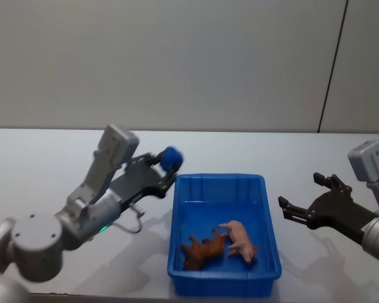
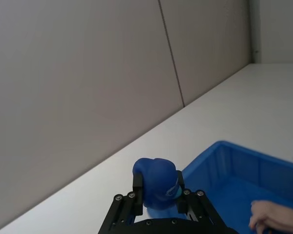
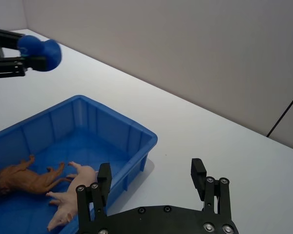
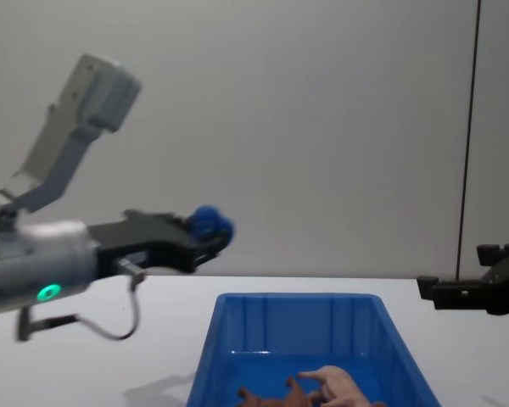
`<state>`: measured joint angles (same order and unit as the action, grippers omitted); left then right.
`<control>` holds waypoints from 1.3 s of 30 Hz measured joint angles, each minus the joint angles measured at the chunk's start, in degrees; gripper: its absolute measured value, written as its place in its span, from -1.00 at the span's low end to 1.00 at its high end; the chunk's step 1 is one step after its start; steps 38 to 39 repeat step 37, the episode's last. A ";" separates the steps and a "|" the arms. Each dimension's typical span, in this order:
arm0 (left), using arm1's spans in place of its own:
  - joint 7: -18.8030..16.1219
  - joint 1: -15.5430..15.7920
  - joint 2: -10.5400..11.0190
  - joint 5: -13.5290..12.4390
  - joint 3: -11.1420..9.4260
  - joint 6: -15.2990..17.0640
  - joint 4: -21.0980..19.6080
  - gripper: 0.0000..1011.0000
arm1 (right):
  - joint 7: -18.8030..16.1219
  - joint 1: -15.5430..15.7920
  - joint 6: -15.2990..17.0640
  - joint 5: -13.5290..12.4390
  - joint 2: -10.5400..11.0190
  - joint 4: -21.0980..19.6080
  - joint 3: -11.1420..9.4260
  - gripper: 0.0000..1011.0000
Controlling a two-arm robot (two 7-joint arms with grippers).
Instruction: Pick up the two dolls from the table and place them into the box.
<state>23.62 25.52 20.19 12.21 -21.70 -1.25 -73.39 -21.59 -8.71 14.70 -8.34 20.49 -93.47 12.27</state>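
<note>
Above the box's ten-o'clock corner, my left fingers clamp the blue doll; next, carry inward, release. Right fingers wide, idle.

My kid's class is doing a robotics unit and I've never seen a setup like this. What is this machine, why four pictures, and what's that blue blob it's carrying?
It is a two-armed robot seen by four cameras at one moment: one on its head looking down, one on its chest looking across, and one on each wrist. On the white table stands a blue bin, with a brown toy animal and a pink toy pig already lying inside. The left gripper holds a rounded blue toy in the air just outside the bin's far left corner. The right gripper hangs open and empty to the bin's right.
</note>
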 joint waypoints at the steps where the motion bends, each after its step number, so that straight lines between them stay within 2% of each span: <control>1: 0.43 0.71 -0.56 -0.04 -0.20 -0.50 0.83 -0.34 | 0.00 0.00 0.00 0.00 0.00 0.00 0.00 0.98; 2: 0.86 1.05 -0.82 -0.08 -0.28 -0.97 1.24 -0.25 | 0.00 0.00 0.00 0.00 0.00 0.00 0.00 0.98; 5: 2.76 3.56 -2.85 -0.28 -1.04 -3.02 4.37 -0.17 | 0.00 0.00 0.00 0.00 0.00 0.00 0.00 0.98; 6: 3.17 4.08 -3.26 -0.30 -1.19 -3.44 5.04 -0.01 | 0.00 0.00 0.00 0.00 0.00 0.00 0.00 0.98; 7: 4.48 5.55 -4.48 -0.35 -1.64 -4.84 6.96 0.03 | 0.00 0.00 0.00 0.00 0.00 0.00 0.00 0.98; 11: 5.72 7.29 -5.92 -0.36 -2.22 -6.18 9.24 0.28 | 0.00 0.00 0.00 0.00 0.00 0.00 0.00 0.98; 12: 6.33 7.89 -6.47 -0.36 -2.45 -6.81 10.04 0.41 | 0.00 0.00 0.00 0.00 0.00 0.00 0.00 0.98; 14: 6.70 8.46 -7.02 -0.36 -2.72 -7.25 10.79 0.47 | 0.00 0.00 0.00 0.00 0.00 0.00 0.00 0.98; 18: 7.27 9.30 -7.94 -0.36 -3.32 -8.00 11.68 0.78 | 0.00 0.00 0.00 0.00 0.00 0.00 0.00 0.98; 23: 7.20 9.31 -8.19 -0.45 -3.73 -8.12 11.10 0.98 | 0.00 0.00 0.00 0.00 0.00 0.00 0.00 0.98; 39: 5.85 8.14 -7.86 -1.02 -4.30 -7.56 8.04 0.98 | 0.00 0.00 0.00 -0.01 0.00 0.00 0.00 0.98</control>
